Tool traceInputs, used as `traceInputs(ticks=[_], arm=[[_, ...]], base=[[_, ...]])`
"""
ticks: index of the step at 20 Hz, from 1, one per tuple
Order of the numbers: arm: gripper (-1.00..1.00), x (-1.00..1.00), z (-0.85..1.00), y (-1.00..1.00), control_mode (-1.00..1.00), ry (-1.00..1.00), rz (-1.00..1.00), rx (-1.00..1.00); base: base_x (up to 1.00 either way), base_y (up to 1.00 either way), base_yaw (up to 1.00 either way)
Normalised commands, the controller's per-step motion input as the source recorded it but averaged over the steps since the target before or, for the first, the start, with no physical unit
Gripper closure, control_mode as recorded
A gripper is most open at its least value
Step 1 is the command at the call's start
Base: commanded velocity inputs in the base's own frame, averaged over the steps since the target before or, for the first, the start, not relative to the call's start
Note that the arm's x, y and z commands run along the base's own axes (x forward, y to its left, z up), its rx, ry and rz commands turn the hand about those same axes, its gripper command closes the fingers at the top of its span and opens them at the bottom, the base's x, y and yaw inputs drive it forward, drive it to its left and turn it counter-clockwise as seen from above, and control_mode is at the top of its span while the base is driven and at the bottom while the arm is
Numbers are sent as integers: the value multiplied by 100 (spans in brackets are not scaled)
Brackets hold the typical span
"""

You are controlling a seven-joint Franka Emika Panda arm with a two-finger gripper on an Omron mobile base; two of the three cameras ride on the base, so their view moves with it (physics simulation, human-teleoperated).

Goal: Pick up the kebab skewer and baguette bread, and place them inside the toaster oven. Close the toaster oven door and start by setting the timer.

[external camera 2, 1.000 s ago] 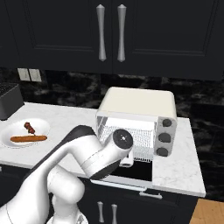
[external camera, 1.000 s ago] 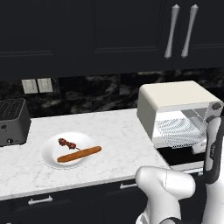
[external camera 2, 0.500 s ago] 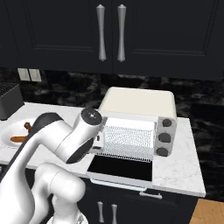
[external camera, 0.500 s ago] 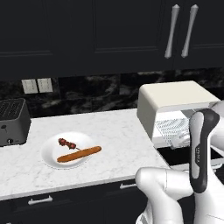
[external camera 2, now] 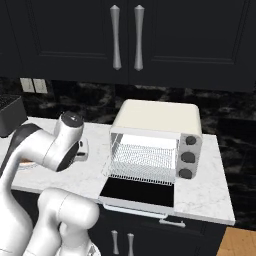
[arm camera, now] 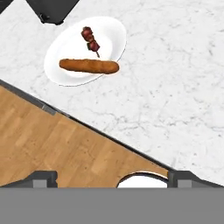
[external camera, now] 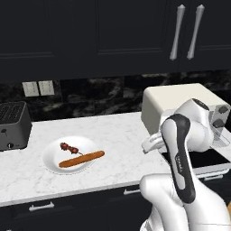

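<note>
The white plate (external camera: 54, 159) serves as the landmark: it sits on the marble worktop (external camera: 122, 135), just to the right of the black slot toaster (external camera: 13, 125). On the plate lies the baguette bread (external camera: 81, 159), a long orange-brown loaf stretched across the plate's near half. The kebab skewer (external camera: 69, 148) lies on the same plate, just behind the loaf toward the wall, its dark red-brown chunks close to the bread; whether the two touch cannot be told.

Well to the right of the plate stands the toaster oven (external camera 2: 160, 120), cream-white, with three round knobs down its right side. The toaster oven door (external camera 2: 137, 192) is folded down flat toward the front edge of the worktop, and the wire rack (external camera 2: 144, 161) inside is exposed.

The robot's hand hangs above the worktop between the plate and the oven. From the hand view, the plate lies up and to the left, and the fingers (arm camera: 41, 178) are spread wide apart with nothing between them; wooden floor (arm camera: 65, 148) shows past the worktop's edge.
</note>
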Motion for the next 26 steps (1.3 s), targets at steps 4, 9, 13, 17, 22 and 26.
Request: traceInputs(ticks=[4, 9, 13, 17, 22, 26], arm=[[-100, 4, -6, 100, -100, 0, 5, -2], [-100, 42, 0, 97, -100, 1, 7, -12], [-100, 76, 0, 71, -100, 4, 10, -12], [-100, 77, 0, 29, -100, 0, 5, -9], [-100, 71, -11, 42, -100, 0, 4, -17], [-100, 56, -27, 44, -100, 0, 0, -8]], base=[[0, 0, 0], [0, 0, 0], [0, 0, 0], [0, 0, 0], [0, 0, 0], [0, 0, 0]])
